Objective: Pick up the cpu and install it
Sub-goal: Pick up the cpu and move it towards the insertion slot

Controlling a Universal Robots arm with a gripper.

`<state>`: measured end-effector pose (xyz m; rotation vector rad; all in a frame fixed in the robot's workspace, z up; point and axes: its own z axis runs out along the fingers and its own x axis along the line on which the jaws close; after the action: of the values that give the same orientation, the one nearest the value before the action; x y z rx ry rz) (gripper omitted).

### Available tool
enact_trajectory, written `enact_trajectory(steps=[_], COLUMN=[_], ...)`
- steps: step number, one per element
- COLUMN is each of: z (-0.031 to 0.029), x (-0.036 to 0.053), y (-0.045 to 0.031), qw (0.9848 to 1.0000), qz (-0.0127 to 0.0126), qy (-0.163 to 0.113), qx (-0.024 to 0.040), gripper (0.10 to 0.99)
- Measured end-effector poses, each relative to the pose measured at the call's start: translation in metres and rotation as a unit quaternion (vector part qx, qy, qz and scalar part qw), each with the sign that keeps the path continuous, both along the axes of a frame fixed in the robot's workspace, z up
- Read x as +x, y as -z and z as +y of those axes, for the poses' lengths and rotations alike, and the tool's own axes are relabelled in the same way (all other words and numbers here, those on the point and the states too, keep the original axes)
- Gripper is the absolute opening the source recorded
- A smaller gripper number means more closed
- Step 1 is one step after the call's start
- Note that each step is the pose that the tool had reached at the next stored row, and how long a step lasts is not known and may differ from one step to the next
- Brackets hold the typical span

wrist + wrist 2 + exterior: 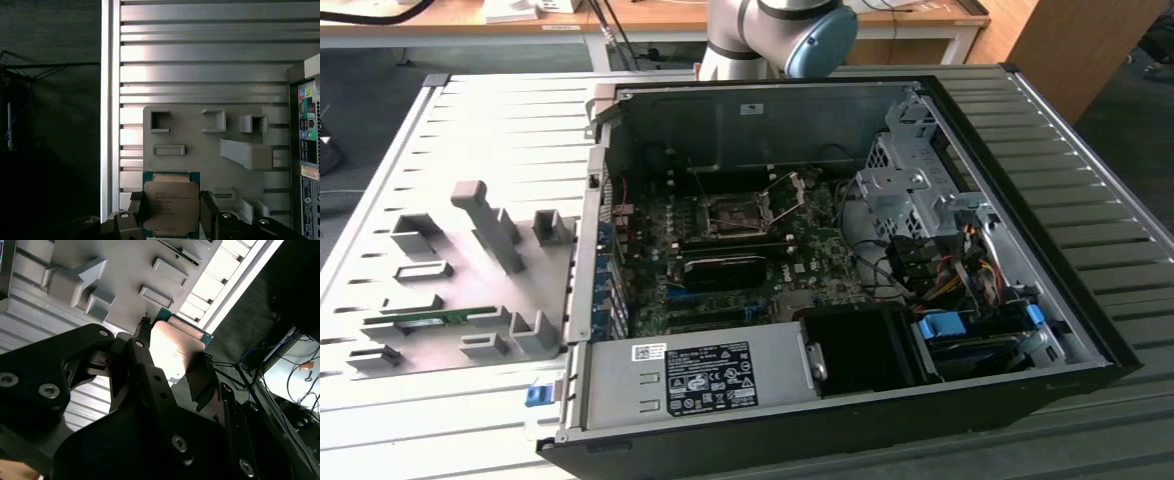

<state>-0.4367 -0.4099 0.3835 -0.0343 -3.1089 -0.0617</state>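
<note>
The cpu [171, 205], a small square chip with a silvery metal top and a green edge, sits between my gripper's [171, 216] two black fingers [134, 212]. In the second wrist view the cpu [175, 345] shines between the same fingers [142, 352], and the gripper [175, 367] is shut on it. It hangs well above the grey fixture plate [200, 147]. The exterior view shows the dark-framed socket [734, 215] on the motherboard inside the open computer case [1067, 300], its metal frame raised.
The fixture plate [454, 270] lies on the slatted table at the exterior view's left, with raised grey holders and a green memory stick [427, 318]. A power supply [700, 375] fills the case's near side. The arm's base [774, 35] stands behind the case.
</note>
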Motion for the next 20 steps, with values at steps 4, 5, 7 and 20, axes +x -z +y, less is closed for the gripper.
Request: enact_trajectory(steps=[4,5,7,20], z=[-0.0001,-0.0001,0.0,0.0], x=[0.0038,0.0057,0.0104,0.0389], y=[-0.001,-0.0009,-0.001,-0.001], qw=[1.0,1.0,1.0,1.0], qz=[-0.0001,-0.0001,0.0,0.0013], qy=[0.0,0.0,0.0,0.0], qx=[0.0001,0.0002,0.0002,0.0002], gripper=[0.537,0.537,0.537,0.537])
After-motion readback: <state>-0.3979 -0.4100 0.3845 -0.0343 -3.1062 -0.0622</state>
